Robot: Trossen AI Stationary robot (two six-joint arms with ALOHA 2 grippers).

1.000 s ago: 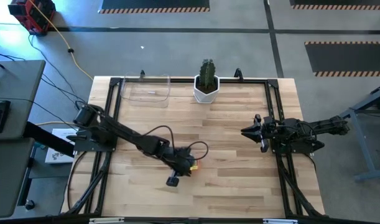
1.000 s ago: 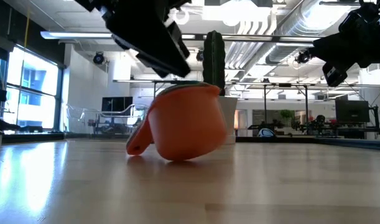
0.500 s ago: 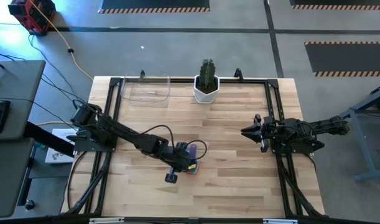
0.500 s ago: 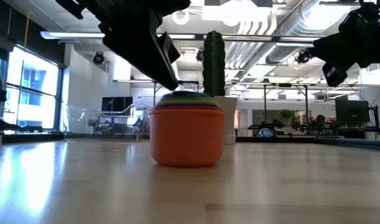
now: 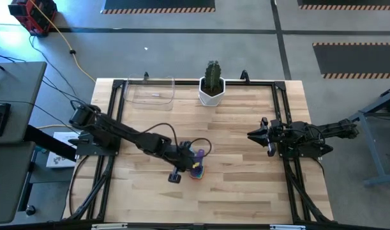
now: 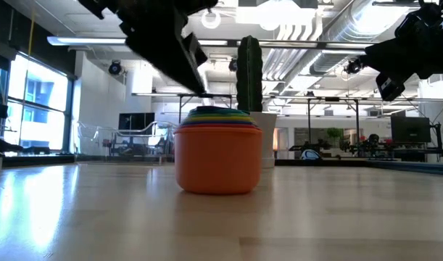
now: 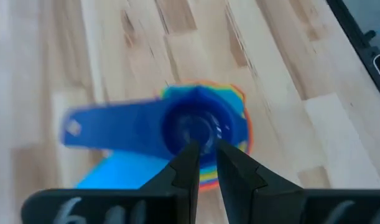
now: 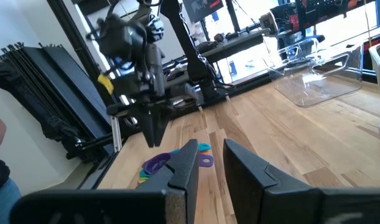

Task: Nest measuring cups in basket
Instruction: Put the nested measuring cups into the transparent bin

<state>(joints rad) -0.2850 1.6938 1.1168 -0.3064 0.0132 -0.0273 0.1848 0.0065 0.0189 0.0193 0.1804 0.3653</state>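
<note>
A: From above, where's the stack?

B: The measuring cups point(image 5: 197, 169) sit nested on the table point(image 5: 239, 185), front of centre. The basket point(image 5: 150, 91) stands at the far left corner, well apart from them, beside the cactus pot point(image 5: 212, 91). The left gripper point(image 5: 189, 163) hangs right over the stack; the right gripper point(image 5: 258, 135) waits off at the right side. So the left arm is much the nearer one, and the basket lies on its side too.

A: And at table height?

B: The orange outer cup point(image 6: 217, 159) stands upright and flat on the wood, rims of the others showing above it. The left arm's dark bulk is just above, to the rear-left, not visibly touching.

A: The left wrist camera?

B: It looks straight down the fingers point(image 7: 187, 163) onto the blue cup point(image 7: 199, 127) at the centre of the stack. Its handle point(image 7: 109, 127) runs crosswise to the fingers, off to one side. The fingers are narrow, with only a slit between them, and nothing is held. It's blurred, so I'd not swear to how close the tips are.

A: Right wrist?

B: Its own fingers point(image 8: 186, 165) are narrowly parted and empty; beyond them are the handles of the stack, with the left gripper poised above.
</note>
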